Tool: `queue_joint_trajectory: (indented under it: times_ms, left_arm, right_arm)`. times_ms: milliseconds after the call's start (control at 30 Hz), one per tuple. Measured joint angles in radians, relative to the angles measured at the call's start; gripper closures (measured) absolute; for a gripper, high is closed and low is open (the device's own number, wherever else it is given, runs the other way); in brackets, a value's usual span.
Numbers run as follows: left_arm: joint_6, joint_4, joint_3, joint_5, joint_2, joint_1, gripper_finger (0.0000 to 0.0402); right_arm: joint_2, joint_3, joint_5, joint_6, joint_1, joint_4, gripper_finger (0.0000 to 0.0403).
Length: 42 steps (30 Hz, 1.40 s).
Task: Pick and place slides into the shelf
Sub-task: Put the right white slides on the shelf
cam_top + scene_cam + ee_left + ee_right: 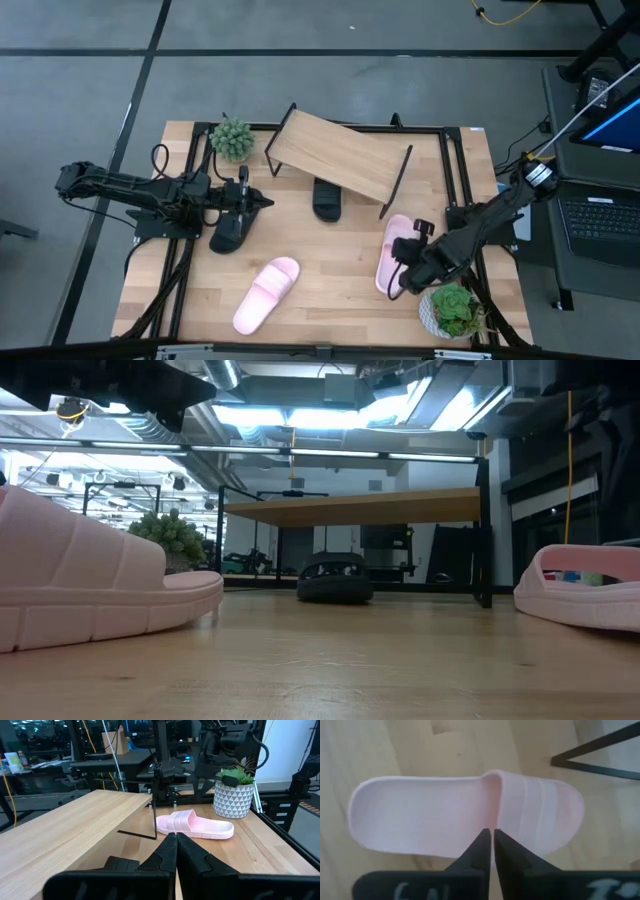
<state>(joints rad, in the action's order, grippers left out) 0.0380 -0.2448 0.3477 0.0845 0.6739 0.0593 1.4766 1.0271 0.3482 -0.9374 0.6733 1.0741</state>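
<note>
The shelf [335, 155] stands slanted at the table's far middle. One black slide [327, 198] lies on the table under its near edge, also in the low view [335, 582]. A second black slide [228, 233] lies at the left, just below my left arm. My left gripper [264, 203] hovers shut beside it, pointing right [176, 841]. One pink slide [266, 294] rests on its sole near the front edge. The other pink slide [397, 252] lies at the right. My right gripper [492, 834] is shut and points down over that slide's strap edge [492, 790], apparently above it.
A small green plant [232, 138] stands by the shelf's left end. A potted plant in a white patterned pot [452, 310] sits at the near right corner, close to my right arm. Black frame rails [455, 170] run along the table's edges. Bare tabletop [330, 290] lies between the pink slides.
</note>
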Motion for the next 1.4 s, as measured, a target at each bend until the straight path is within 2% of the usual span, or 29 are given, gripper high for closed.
queue_joint_trajectory:
  times_ms: [133,400,600,1000,1233,1400]
  left_arm:
    - [0.0,0.0,0.0,0.0,0.0,0.0,0.0401]
    - [0.0,0.001,0.0,0.0,0.0,0.0,0.0401]
    - [0.0,0.001,0.0,0.0,0.0,0.0,0.0401]
    - [0.0,0.001,0.0,0.0,0.0,0.0,0.0401]
    - [0.0,0.008,0.0,0.0,0.0,0.0,0.0401]
    - [0.0,0.008,0.0,0.0,0.0,0.0,0.0401]
  right_arm:
    - [0.015,0.0,0.003,0.002,-0.015,0.003,0.0339]
    - [0.072,0.0,0.001,0.001,-0.043,0.001,0.0241]
    - [0.119,0.0,-0.002,0.002,-0.061,-0.001,0.0202]
    - [0.189,0.0,-0.001,0.005,-0.112,0.003,0.0207]
    - [0.189,0.0,-0.009,0.026,-0.115,0.01,0.0234]
    - [0.189,0.0,-0.012,-0.005,-0.125,0.033,0.0268]
